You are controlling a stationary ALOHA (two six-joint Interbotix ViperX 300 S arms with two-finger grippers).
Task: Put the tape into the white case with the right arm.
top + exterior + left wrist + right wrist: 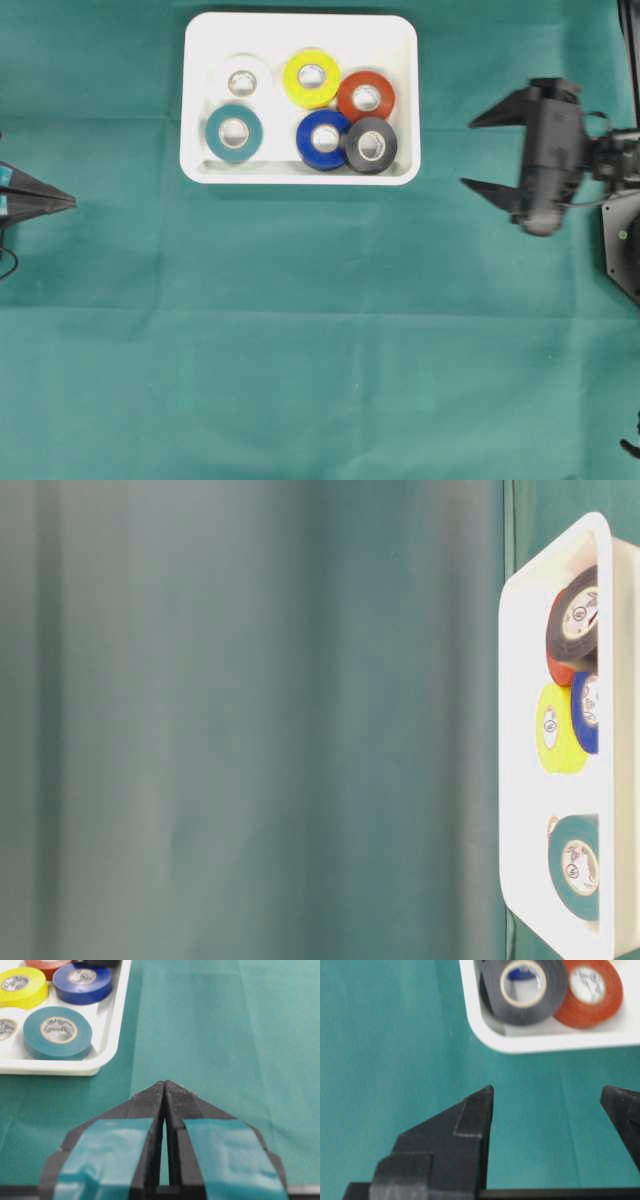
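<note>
1. 6 rolls of tape, the black roll [371,145] among them, lie inside the shallow white plastic case [300,172] at the far side.
2. The black right gripper [466,154], fingers spread and empty, hangs right of the case; the teal-marked left gripper [165,1085] is pressed together.
3. Risk: a sweep leftward could knock the case's rim.

A green cloth [300,330] covers the whole counter, smooth but for faint fold creases running across it. The light falls even and soft, with only weak shadows. No wall, floor or window can be made out.
</note>
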